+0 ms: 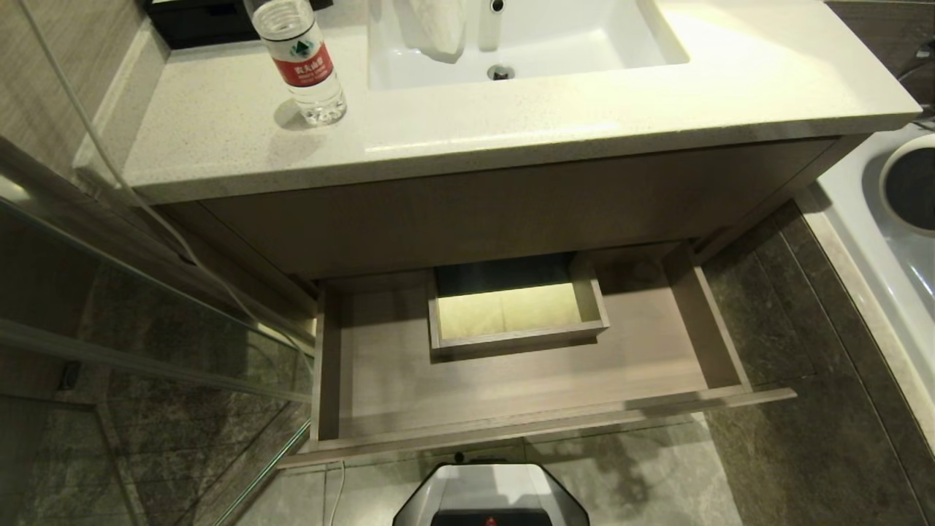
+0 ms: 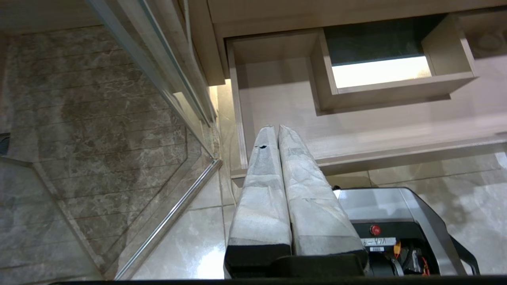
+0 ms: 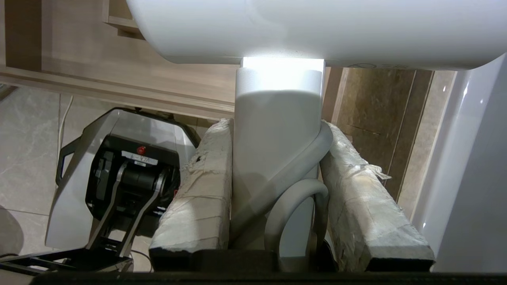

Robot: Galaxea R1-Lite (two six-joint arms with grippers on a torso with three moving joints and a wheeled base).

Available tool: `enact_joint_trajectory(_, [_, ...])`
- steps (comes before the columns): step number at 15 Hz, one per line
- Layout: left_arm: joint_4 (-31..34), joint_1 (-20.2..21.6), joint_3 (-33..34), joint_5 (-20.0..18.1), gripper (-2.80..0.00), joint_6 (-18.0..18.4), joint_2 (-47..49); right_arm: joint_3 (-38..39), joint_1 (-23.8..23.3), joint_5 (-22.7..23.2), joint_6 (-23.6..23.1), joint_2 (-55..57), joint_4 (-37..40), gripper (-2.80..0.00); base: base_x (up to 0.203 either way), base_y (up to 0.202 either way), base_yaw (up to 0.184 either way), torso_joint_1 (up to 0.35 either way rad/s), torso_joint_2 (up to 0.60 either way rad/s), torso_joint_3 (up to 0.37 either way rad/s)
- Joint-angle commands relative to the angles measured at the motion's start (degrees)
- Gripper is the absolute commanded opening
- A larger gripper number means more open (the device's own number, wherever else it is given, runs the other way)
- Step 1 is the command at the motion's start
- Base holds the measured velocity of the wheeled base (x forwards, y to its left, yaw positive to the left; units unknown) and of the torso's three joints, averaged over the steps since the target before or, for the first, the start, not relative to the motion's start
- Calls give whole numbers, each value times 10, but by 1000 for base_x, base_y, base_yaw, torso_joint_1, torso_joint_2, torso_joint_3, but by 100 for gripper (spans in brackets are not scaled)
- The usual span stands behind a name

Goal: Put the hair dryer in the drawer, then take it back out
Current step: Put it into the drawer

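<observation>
The light-wood drawer [image 1: 380,380] stands pulled out under the vanity, bare inside around a boxed cut-out [image 1: 517,310] at mid-back. My right gripper [image 3: 277,128] is shut on the handle of the white hair dryer [image 3: 277,118]. Its barrel lies crosswise beyond the fingertips, and loops of its white cord are squeezed between the handle and one finger. This gripper hangs off the drawer's right front corner [image 3: 222,113], out of the head view. My left gripper [image 2: 275,127] is shut with nothing in it, parked over the drawer's left front corner [image 2: 239,172].
A water bottle [image 1: 301,62] stands on the white countertop [image 1: 657,109] left of the sink [image 1: 606,44]. A glass shower partition [image 1: 146,351] flanks the drawer's left side. A white bathtub [image 1: 898,212] is at the right. My base [image 1: 489,497] sits just before the drawer front.
</observation>
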Motion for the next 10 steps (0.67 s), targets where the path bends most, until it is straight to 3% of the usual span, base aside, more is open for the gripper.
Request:
enact_joint_trajectory(1, [0,0,0,0,-280,0,1,8,0,0,-1,2,1,-280,0,0,0,-155,280,127])
enact_joint_trajectory(10, [0,0,0,0,-280,0,1,48,0,0,-1,-2,-28,-280,0,0,0,-178,320,140])
